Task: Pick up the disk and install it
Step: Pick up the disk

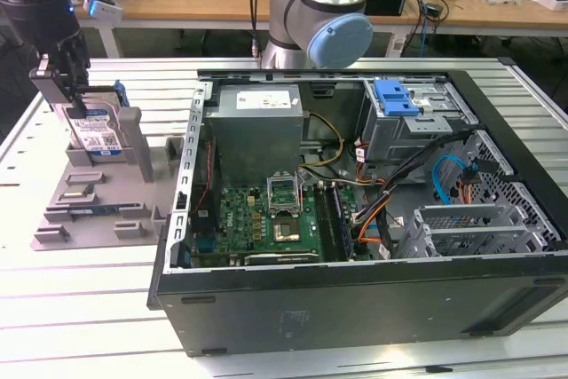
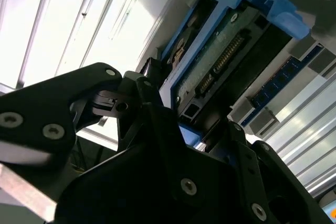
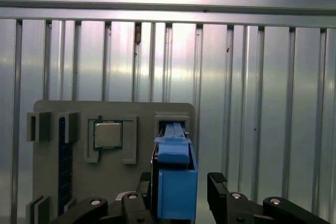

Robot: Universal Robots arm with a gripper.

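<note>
One gripper (image 1: pixel 75 102) hangs at the exterior view's left, its jaws released and straddling the disk (image 1: pixel 99 135). The disk stands upright between them in the grey stand (image 1: pixel 89 206) beneath. Well away from the gripper, rightward, lies the open computer case (image 1: pixel 355 308).

Disk (image 1: pixel 96 133): silver, blue-framed, standing upright on edge in grey stand (image 1: pixel 89 206).

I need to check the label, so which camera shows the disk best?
The exterior view: the disk stands upright in the grey stand, label visible. The second wrist view shows its circuit-board side; the first wrist view, its blue carrier edge-on.
</note>
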